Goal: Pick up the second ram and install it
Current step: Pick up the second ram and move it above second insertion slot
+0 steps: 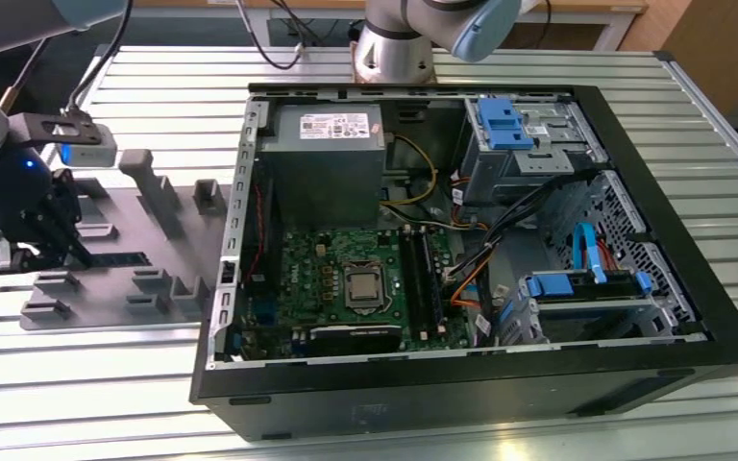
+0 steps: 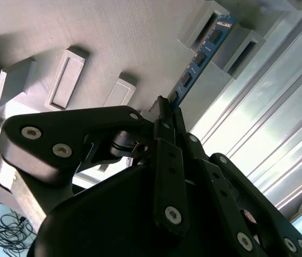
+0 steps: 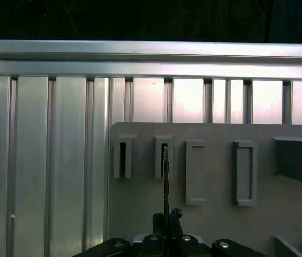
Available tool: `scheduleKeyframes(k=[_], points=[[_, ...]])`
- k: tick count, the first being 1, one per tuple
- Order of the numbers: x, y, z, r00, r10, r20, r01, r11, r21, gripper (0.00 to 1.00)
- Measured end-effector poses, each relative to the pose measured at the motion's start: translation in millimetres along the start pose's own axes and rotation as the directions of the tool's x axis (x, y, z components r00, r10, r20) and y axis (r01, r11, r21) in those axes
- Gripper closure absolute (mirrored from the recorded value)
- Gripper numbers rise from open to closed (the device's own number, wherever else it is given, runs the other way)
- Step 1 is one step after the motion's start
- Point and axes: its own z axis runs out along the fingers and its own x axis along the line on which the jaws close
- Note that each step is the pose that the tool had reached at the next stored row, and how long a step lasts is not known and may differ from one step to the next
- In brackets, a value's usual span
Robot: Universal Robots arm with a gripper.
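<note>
The pincer (image 2: 167, 107) was positioned over the grey holder tray (image 1: 164, 240) at the exterior view's left, on the slatted aluminium worktop (image 1: 472, 67) and well apart from the open computer case (image 1: 676, 192). In the second wrist view its fingers stood narrow, closed on the near end of the second ram (image 2: 202, 53), the blue stick passing between the two pads. The ram was held on its long edge above the tray, and its far end was over the slotted blocks; this on-edge position presented the thin faces to the pads, which explains the grip across the board's thickness. In the first wrist view the ram (image 3: 165, 176) appeared as a thin line running from the pincer (image 3: 166, 218) toward a slotted block of the tray (image 3: 215, 214), indicating that the pincer was aligned with the stick's length. The ram had cleared the tray. Inside the case, the green motherboard (image 1: 331, 259) lay flat with its long black slot rails (image 1: 423, 279) exposed upward. Judged from this arrangement, the work stood at the pick-up stage, with installation not yet done.
</note>
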Motion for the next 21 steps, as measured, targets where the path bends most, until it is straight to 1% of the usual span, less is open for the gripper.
scheduleKeyframes(k=[21], points=[[0.0, -0.1, -7.6, 1.0, 0.0, 0.0, 0.0, 1.0, 0.0, 0.86]])
